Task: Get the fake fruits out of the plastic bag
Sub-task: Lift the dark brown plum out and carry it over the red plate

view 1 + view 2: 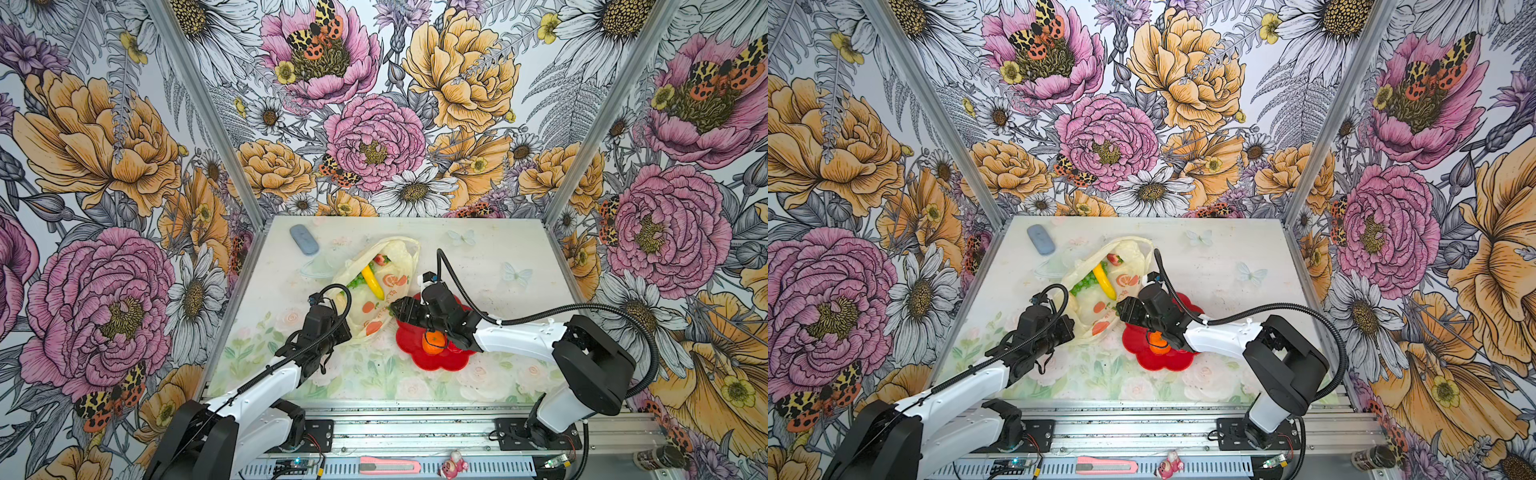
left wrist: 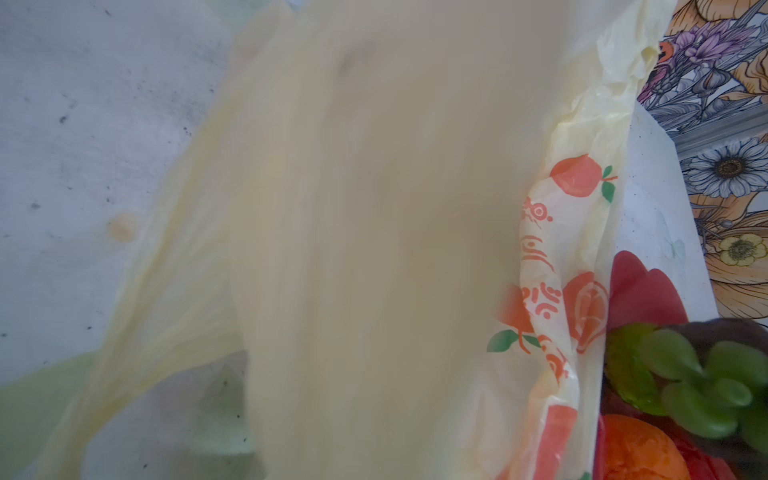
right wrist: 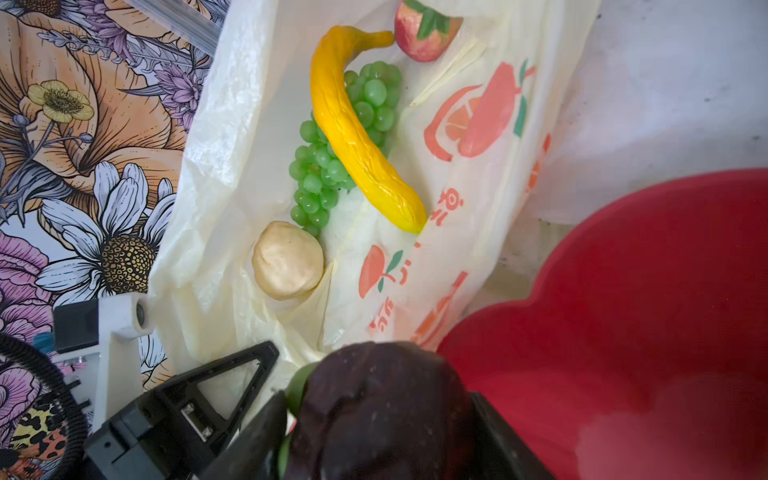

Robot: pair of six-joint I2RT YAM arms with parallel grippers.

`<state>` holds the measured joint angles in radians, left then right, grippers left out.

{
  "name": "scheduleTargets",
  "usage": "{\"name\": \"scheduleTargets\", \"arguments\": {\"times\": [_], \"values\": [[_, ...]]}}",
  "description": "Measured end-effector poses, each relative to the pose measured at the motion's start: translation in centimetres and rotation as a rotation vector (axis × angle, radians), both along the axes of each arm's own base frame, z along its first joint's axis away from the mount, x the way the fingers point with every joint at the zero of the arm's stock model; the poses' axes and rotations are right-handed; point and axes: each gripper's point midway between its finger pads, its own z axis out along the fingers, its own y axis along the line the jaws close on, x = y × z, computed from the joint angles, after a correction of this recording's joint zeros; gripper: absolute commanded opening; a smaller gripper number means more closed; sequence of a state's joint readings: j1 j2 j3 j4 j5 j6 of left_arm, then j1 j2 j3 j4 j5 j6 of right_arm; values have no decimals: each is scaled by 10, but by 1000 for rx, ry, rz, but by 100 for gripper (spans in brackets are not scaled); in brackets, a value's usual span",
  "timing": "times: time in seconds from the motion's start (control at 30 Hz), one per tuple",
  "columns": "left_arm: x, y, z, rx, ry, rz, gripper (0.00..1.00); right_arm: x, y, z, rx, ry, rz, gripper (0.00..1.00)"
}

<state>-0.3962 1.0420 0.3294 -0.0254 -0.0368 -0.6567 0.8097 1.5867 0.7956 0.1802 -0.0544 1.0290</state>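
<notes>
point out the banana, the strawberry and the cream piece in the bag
banana [image 3: 345, 129], right wrist view, on the middle of its yellow body
strawberry [image 3: 422, 41], right wrist view, on its red flesh beside the green cap
cream piece [image 3: 287, 259], right wrist view, on the centre of its rounded face

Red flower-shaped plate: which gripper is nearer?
Right. The right gripper hangs at the edge of the plate; the left gripper sits at the edge of the pale-yellow plastic bag.
</notes>
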Motion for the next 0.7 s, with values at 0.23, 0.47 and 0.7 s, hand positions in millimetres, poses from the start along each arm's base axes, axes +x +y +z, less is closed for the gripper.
{"name": "scheduleTargets", "arguments": {"times": [0.23, 0.47, 0.7], "values": [[0, 0, 0, 0, 0, 0, 0, -9, -8, -14, 22, 24, -5, 67], [0, 0, 0, 0, 1, 0, 0, -8, -5, -10, 91, 23, -23, 67], [0, 0, 2, -3, -7, 0, 0, 2, -17, -13, 124, 56, -92, 67]]}}
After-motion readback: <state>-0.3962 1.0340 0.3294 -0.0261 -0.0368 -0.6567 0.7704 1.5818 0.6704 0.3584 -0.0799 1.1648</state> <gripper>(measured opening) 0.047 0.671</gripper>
